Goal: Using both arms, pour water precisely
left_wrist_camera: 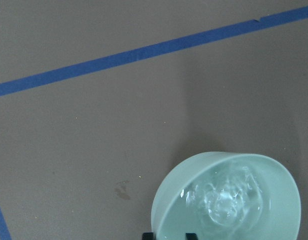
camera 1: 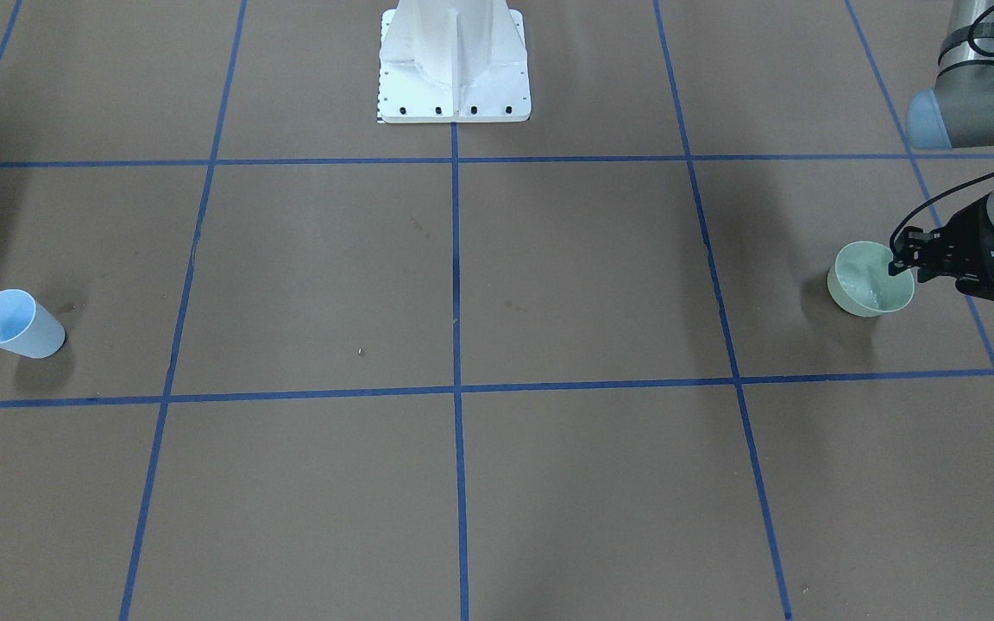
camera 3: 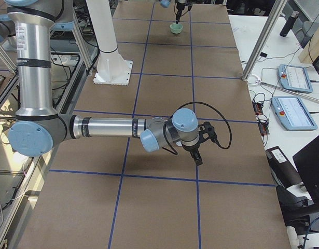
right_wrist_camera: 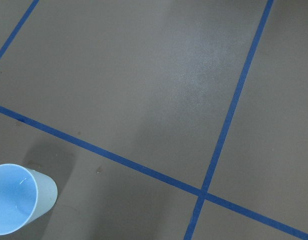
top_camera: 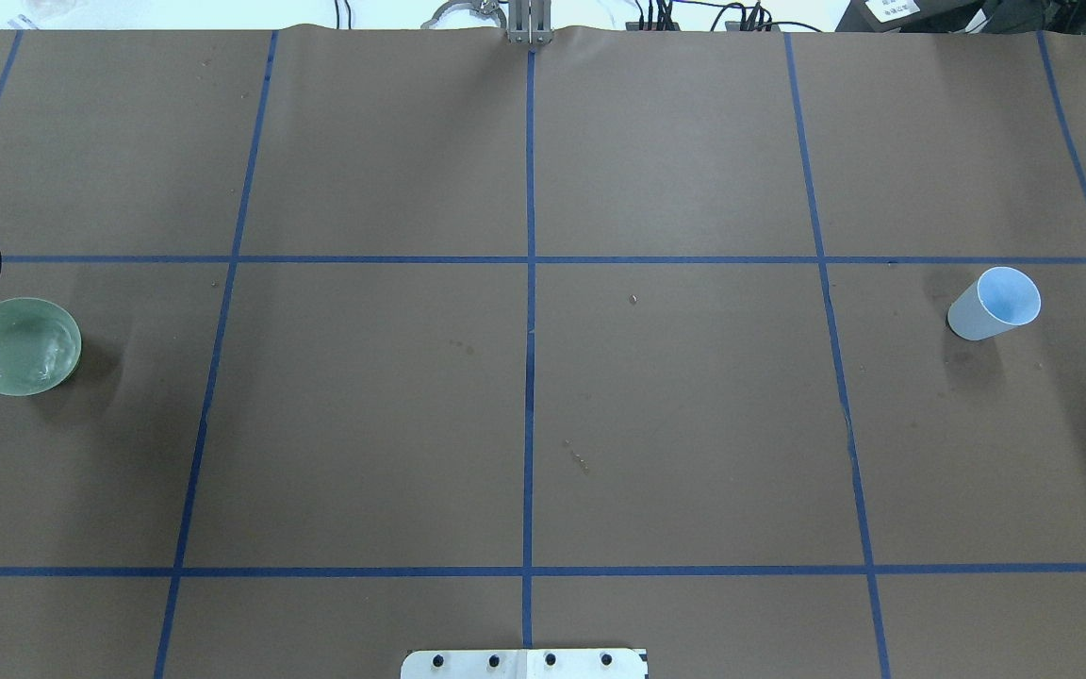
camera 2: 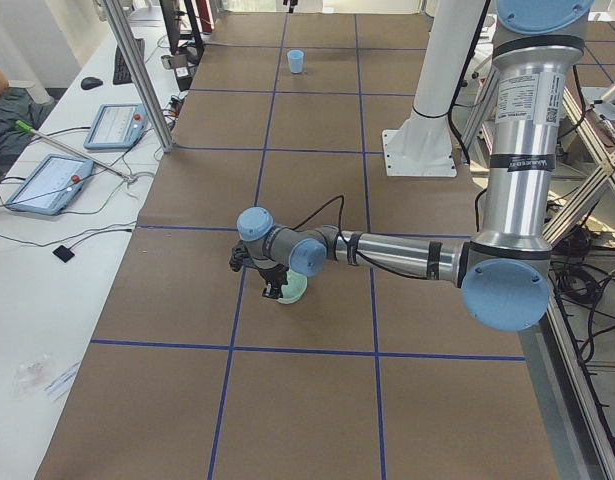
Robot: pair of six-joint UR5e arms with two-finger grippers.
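A pale green bowl (camera 1: 870, 280) stands on the brown table at my left end; it also shows in the overhead view (top_camera: 23, 346). Clear water (left_wrist_camera: 224, 200) ripples and glints inside it. My left gripper (camera 1: 898, 259) is at the bowl's rim; in the left wrist view its black fingertips (left_wrist_camera: 147, 236) sit close together astride the near rim. A light blue cup (camera 1: 18, 323) stands upright at the far right end, also low left in the right wrist view (right_wrist_camera: 18, 205). My right gripper (camera 3: 198, 155) hangs above the table, wide open.
The white bolted pedestal (camera 1: 454, 69) stands at the table's robot side. Blue tape lines (top_camera: 529, 377) divide the brown table into squares. Tablets and cables (camera 3: 291, 111) lie on a white side bench, with an aluminium post (camera 3: 263, 41) at the table's edge.
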